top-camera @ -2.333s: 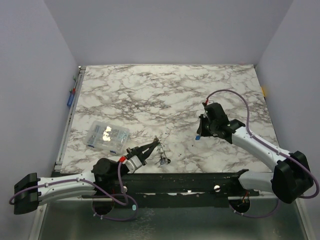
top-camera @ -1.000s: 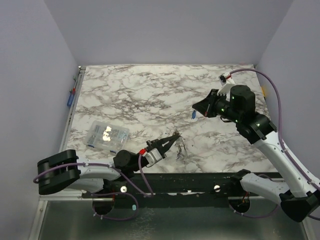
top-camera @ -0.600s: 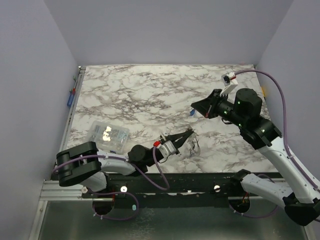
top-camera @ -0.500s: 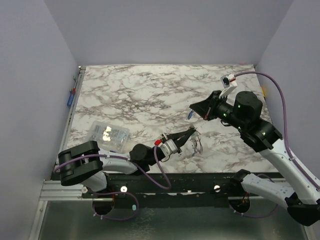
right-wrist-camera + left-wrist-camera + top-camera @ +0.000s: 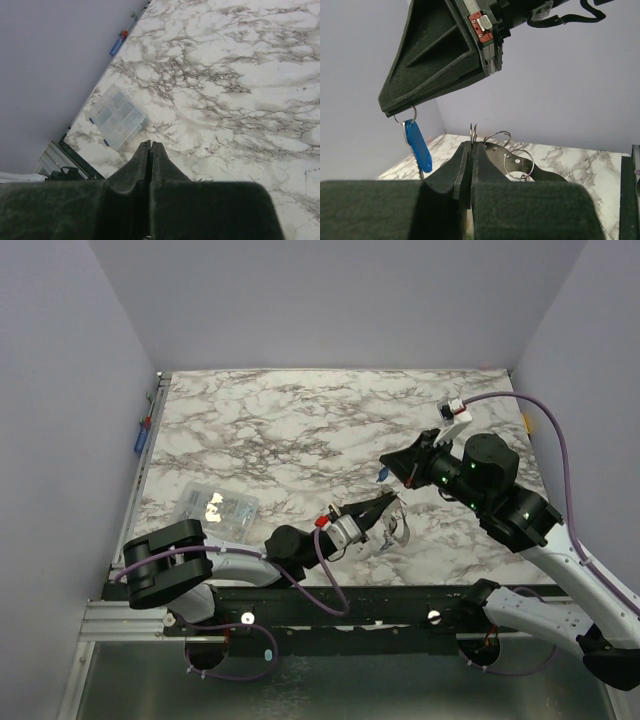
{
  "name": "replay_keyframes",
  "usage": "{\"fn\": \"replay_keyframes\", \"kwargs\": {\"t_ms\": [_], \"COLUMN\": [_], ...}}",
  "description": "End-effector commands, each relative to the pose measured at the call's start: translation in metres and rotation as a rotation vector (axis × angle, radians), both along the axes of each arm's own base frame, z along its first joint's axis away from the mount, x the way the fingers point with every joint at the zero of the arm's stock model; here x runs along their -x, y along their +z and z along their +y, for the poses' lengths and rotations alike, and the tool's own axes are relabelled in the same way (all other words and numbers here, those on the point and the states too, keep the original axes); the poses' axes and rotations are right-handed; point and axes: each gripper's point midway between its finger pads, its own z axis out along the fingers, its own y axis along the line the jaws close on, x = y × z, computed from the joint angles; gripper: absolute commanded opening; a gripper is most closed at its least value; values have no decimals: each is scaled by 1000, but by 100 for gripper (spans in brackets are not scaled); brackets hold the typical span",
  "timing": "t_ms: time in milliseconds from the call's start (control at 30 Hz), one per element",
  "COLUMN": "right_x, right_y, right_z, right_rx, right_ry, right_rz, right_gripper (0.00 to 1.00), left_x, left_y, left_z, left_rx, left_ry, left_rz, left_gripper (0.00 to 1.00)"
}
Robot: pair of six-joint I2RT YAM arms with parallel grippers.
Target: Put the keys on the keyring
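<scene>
Over the marble table (image 5: 300, 420), the blue key (image 5: 418, 152), pinched by the right gripper (image 5: 388, 107), is held unthreaded beside the keyring (image 5: 473, 133) clamped in the left gripper (image 5: 471, 150).

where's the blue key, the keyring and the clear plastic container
blue key (image 5: 418, 146): left wrist view, on the middle of its blue plastic head
keyring (image 5: 497, 157): left wrist view, on the flat metal piece beside its wire loops
clear plastic container (image 5: 116, 117): right wrist view, on the middle of its top face
</scene>
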Motion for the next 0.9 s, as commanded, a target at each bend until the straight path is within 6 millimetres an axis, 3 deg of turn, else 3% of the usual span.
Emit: {"fn": "replay_keyframes", "kwargs": {"t_ms": [0,300,867], "right_x": [1,6,6], "right_y": [-4,-7,-10], "right_z": [-4,0,3], "right_rx": [19,8,14], "right_ry": [-15,13,23], "right_rz": [-17,-3,-6], "right_gripper": [0,1,1], "left_x": [3,-7,-10], "left_y": [77,78,86], "left_z": [35,36,55], "left_rx": [323,327,351], "left_ry": [51,110,161], "left_rz": [-81,-73,-71], "left_gripper": [0,0,0]}}
